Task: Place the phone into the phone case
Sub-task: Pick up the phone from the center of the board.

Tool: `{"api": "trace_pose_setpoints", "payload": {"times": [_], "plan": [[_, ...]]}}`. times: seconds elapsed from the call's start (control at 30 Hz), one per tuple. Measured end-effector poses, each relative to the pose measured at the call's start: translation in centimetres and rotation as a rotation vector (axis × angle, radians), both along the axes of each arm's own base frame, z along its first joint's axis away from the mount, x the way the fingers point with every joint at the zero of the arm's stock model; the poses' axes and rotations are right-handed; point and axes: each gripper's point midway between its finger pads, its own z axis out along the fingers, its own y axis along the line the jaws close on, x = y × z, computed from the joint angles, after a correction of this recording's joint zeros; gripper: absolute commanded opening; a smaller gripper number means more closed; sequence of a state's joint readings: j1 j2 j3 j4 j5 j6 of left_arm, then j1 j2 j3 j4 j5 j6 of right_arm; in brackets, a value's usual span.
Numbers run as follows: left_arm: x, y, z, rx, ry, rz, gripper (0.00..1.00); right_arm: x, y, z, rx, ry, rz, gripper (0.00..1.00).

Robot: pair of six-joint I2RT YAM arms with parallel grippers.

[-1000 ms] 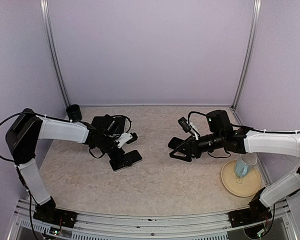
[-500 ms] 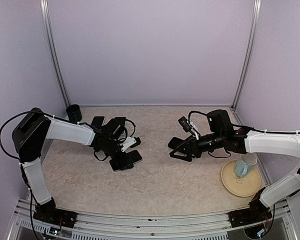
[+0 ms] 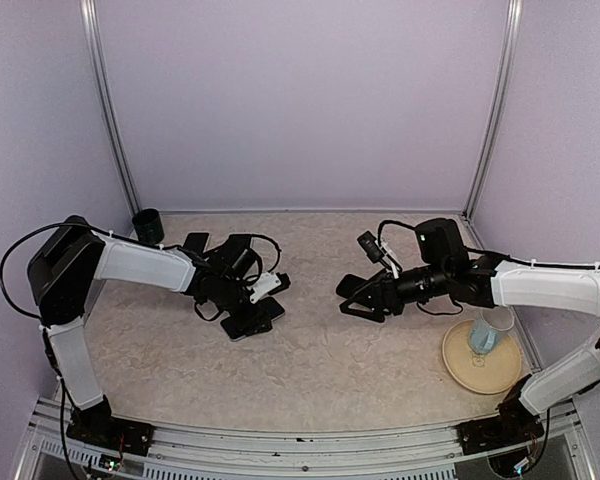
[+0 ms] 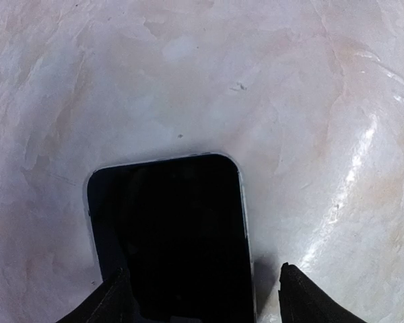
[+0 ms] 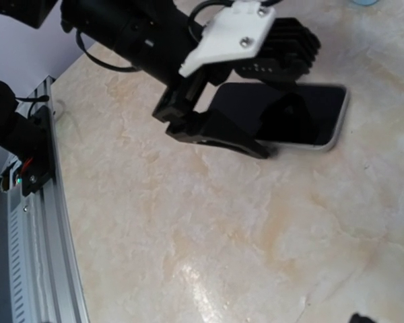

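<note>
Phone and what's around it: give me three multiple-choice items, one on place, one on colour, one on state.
1. The phone lies: A) leaning on the back wall; B) flat on the table between the left fingers; C) lifted in the air.
2. The cup on the plate is: A) red; B) black; C) pale blue.
3. The right fingers are: A) open, empty; B) shut on the phone; C) shut on the cup.
Answers: 1 B, a finger shows at each side of it; 2 C, clear from above; 3 A, spread with nothing between.
</note>
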State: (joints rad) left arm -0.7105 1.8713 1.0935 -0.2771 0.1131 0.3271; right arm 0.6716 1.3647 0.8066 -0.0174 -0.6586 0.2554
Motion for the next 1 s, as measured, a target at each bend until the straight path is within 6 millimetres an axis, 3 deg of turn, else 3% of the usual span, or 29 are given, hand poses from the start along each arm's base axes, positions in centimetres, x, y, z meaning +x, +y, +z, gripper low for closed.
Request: {"api": "trace_pose_setpoints", "payload": {"times": [0.17,0.33,0.7,0.9,1.0], "plan": [[0.1,-0.2,0.0,0.007,-0.017,-0.002,0.56,0.0,0.0,0.1,0.003,0.002,-0.002,0.93],[0.3,0.0,0.0,0.021,-0.025,0.006,0.83,-0.1,0.0,0.1,0.007,0.018,-0.002,0.93],[1.2,1.4,0.0,0.027,-0.006,0.055,0.94,-0.2,0.1,0.0,0.009,0.033,-0.001,0.93],[1.8,0.3,0.7,0.000,0.013,0.045,0.98,-0.2,0.1,-0.1,0.007,0.036,0.000,0.93],[1.2,0.2,-0.5,0.012,0.051,0.037,0.98,-0.2,0.1,-0.1,0.006,0.035,0.000,0.93]]}}
